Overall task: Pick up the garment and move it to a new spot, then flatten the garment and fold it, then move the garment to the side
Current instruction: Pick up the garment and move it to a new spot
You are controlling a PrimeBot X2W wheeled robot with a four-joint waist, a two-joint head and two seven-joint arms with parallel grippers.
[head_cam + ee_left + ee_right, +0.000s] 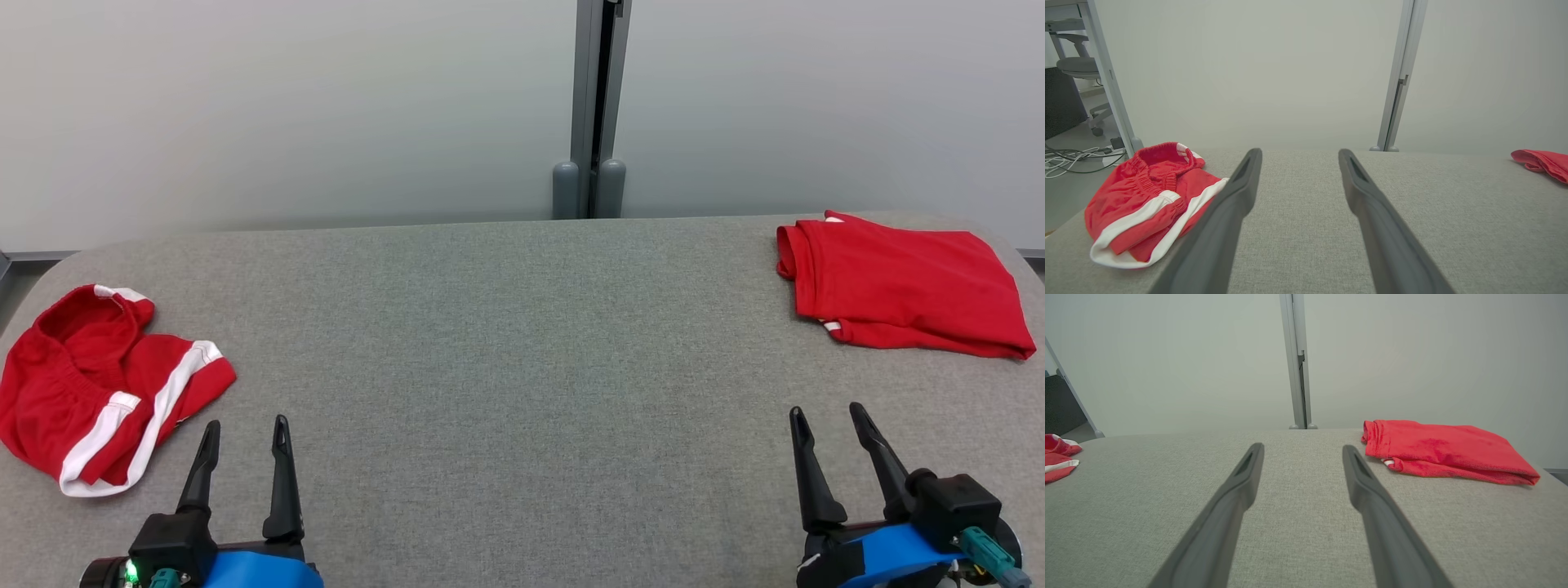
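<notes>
Now my left tool [247, 421] and my right tool [824, 408] both wide open and empty, crumpled red shorts [106, 384] on the grey worktop [522, 367] near my left tool, folded red cloth [898, 286] at the far right.

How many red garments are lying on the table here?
2. The crumpled garment with white stripes lies at the table's left edge; the folded garment lies far right. None seems hidden.

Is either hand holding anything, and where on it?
Nothing is held. The left hand and right hand are open and empty; the crumpled shorts and folded garment lie untouched.
</notes>
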